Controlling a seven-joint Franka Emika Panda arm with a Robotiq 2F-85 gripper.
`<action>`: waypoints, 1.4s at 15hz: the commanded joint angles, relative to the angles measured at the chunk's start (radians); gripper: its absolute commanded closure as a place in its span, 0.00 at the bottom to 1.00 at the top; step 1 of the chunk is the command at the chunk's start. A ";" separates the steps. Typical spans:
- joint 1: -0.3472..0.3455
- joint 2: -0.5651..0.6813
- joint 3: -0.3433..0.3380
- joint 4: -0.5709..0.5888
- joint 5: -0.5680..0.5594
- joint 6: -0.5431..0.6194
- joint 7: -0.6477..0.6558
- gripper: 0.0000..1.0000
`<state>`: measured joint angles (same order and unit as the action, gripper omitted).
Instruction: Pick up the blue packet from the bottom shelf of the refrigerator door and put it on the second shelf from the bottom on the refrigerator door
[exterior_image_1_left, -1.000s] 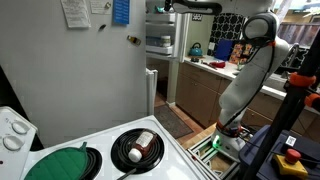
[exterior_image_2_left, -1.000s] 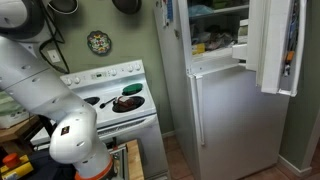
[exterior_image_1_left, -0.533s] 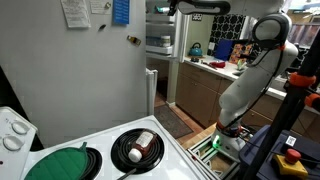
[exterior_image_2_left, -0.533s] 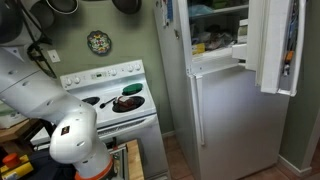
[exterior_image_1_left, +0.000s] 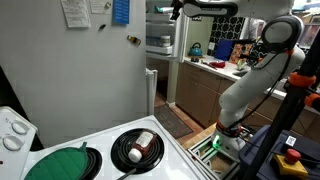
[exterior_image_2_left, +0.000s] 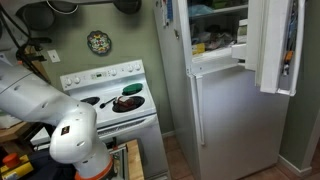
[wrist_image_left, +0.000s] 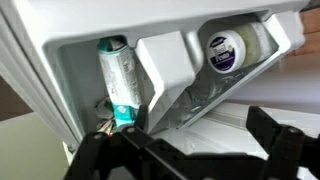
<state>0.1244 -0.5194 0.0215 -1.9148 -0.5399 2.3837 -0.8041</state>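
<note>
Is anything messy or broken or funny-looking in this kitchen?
Nothing looks spilled or broken. One odd thing: the tall white refrigerator door with clear shelf bins stands wide open on the big pale-grey refrigerator. Its bins look slanted in the wrist view, probably just the camera's tilt.

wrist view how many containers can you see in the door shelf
2: a tall tube with a teal end at picture left, and a round white container with a blue label at picture right. Others may be hidden.

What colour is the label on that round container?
Dark blue with some white, on the round container; the wrist view shows it best.
</note>
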 joint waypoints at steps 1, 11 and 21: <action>0.014 -0.045 -0.002 -0.019 0.106 -0.171 -0.036 0.00; 0.032 -0.075 -0.007 -0.025 0.240 -0.304 -0.060 0.00; -0.006 -0.150 -0.007 -0.092 0.118 -0.104 -0.047 0.00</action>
<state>0.1394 -0.6211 0.0124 -1.9557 -0.4017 2.2441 -0.8637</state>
